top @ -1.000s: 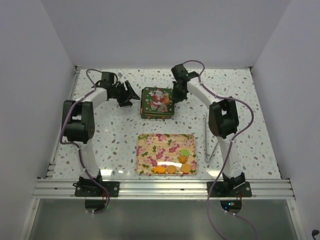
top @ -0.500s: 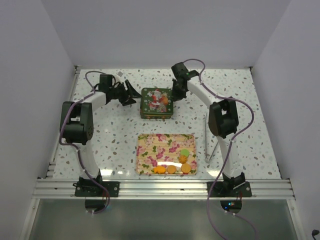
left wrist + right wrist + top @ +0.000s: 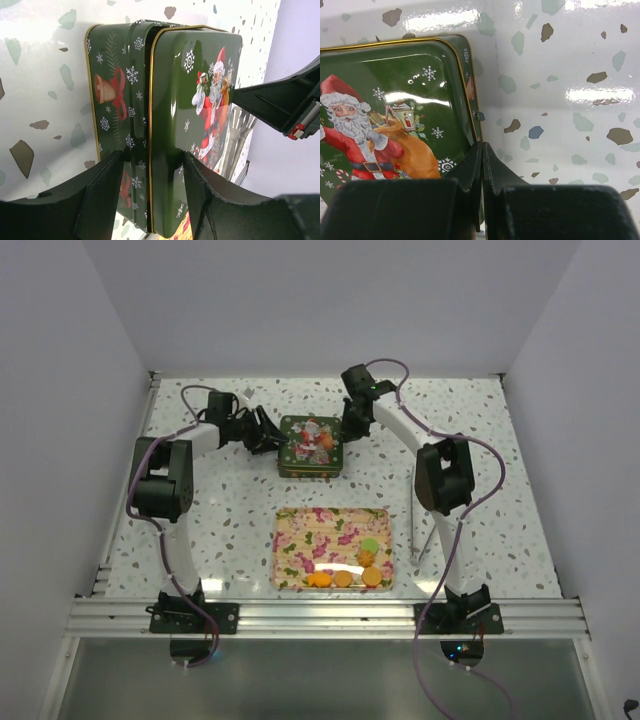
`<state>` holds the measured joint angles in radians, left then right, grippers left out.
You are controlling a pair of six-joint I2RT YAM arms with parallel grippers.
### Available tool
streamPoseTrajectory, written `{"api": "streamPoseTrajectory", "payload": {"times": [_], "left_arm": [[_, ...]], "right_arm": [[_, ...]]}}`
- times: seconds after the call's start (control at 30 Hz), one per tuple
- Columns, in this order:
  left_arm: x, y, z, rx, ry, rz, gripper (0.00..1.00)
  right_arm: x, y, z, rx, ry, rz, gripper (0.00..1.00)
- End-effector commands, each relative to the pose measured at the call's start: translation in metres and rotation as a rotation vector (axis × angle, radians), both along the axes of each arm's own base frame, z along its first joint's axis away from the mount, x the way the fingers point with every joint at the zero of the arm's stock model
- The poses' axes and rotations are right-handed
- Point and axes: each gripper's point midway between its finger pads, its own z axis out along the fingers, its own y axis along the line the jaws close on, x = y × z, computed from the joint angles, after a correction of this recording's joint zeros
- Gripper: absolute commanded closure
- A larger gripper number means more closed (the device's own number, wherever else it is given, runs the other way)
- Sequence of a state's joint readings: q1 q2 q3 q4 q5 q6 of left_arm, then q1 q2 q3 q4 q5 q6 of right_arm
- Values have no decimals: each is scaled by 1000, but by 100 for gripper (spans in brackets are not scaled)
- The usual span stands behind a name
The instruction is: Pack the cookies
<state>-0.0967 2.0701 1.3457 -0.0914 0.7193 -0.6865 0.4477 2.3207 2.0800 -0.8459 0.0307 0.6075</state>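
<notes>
The cookies (image 3: 347,575), several orange-brown ones and one pale green, lie in the near right corner of a floral tray (image 3: 300,530). A green Christmas tin (image 3: 313,445) with its Santa lid on sits beyond the tray. My left gripper (image 3: 268,437) is at the tin's left edge. In the left wrist view it (image 3: 152,187) is partly open across the tin (image 3: 165,90), one finger on the side wall and one on the lid. My right gripper (image 3: 350,427) is shut and empty. In the right wrist view it (image 3: 481,150) rests against the tin's (image 3: 390,100) right rim.
White tongs (image 3: 415,515) lie on the speckled table to the right of the tray. White walls close in the table at the back and both sides. The arm bases stand on the rail at the near edge.
My left gripper has moved right from beside the tin onto its left edge and partly closed over it. My right gripper has stayed at the tin's right rim.
</notes>
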Motion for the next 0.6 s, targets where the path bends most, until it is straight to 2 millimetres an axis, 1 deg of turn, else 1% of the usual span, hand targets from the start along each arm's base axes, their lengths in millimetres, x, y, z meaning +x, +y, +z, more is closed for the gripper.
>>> {"api": "streamPoseTrajectory", "payload": {"times": [0.0, 0.1, 0.17, 0.3, 0.4, 0.43, 0.53, 0.57], "left_arm": [[7, -6, 4, -3, -41, -35, 46], [7, -8, 7, -14, -47, -41, 46], [6, -11, 9, -33, -58, -56, 43], [6, -12, 9, -37, -56, -60, 42], [5, -12, 8, -35, -53, -59, 43], [5, -12, 7, -34, -52, -60, 43], [4, -12, 6, -30, -52, -62, 49], [4, -12, 5, -30, -48, -62, 56]], "right_arm": [[4, 23, 17, 85, -22, 6, 100], [1, 30, 18, 101, -21, 8, 100], [1, 35, 19, 113, -23, 12, 100], [-5, 46, 20, 126, -16, 19, 100], [-6, 48, 20, 130, -14, 17, 100], [-6, 48, 19, 128, -12, 15, 100], [-8, 46, 18, 119, -10, 13, 100], [-8, 46, 18, 118, -8, 13, 100]]}}
